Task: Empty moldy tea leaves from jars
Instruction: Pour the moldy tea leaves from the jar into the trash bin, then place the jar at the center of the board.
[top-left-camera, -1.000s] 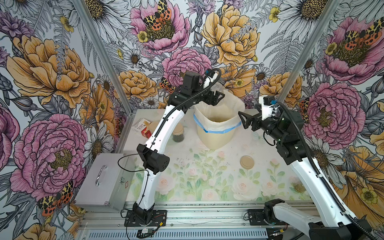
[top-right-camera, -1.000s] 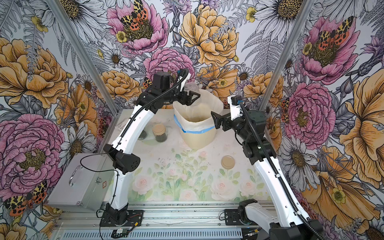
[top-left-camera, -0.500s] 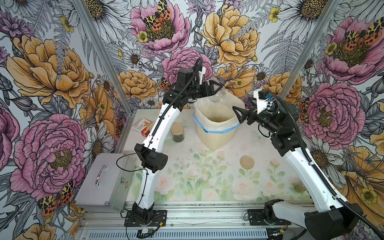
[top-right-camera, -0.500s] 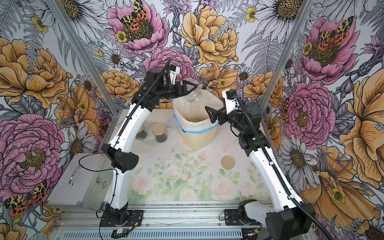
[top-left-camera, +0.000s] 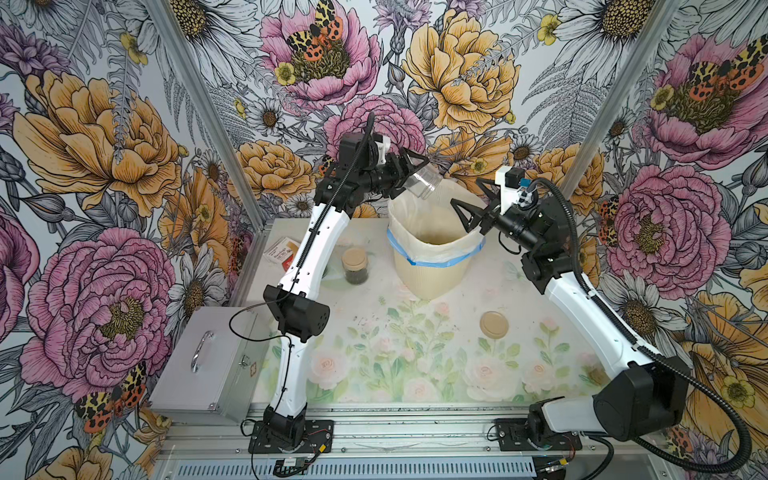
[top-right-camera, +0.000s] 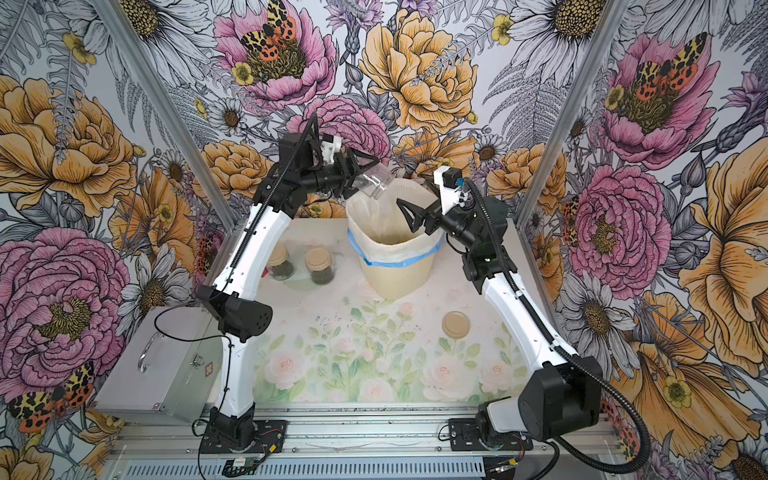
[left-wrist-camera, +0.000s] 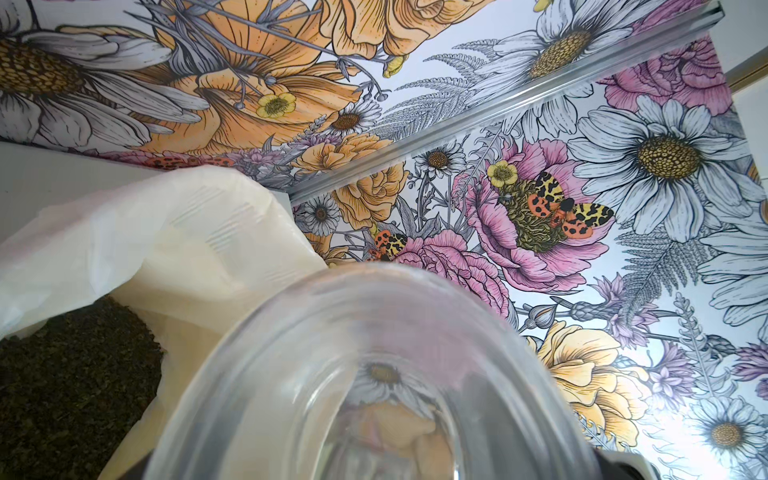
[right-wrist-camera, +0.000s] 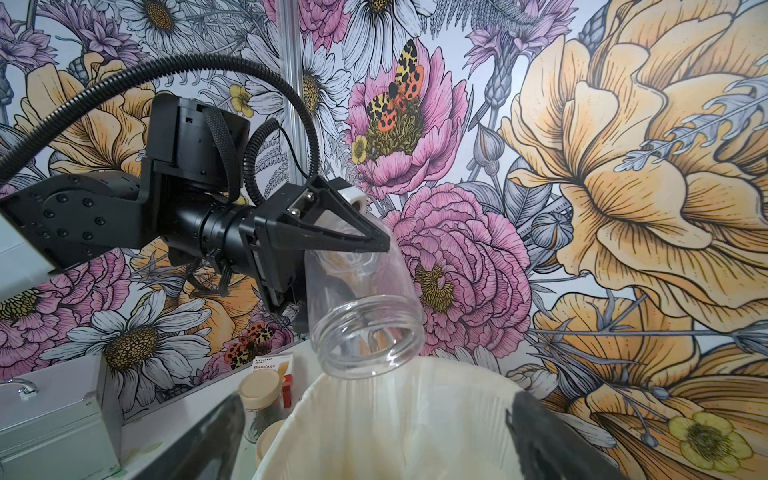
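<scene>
Right end effector (top-left-camera: 465, 193) shifted over bin (top-left-camera: 428, 274), spread | left end effector (top-left-camera: 413, 178) pinching tipped jar (top-left-camera: 426, 187), seemingly empty

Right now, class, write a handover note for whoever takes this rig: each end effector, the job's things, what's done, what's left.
Left end effector: shut on an empty jar, tipped mouth-down over the bin.
Right end effector: open, empty, by the bin's rim.
Done: tea leaves lie in the bin; a loose lid lies on the table.
Left: two lidded jars with tea, beside the bin.
</scene>
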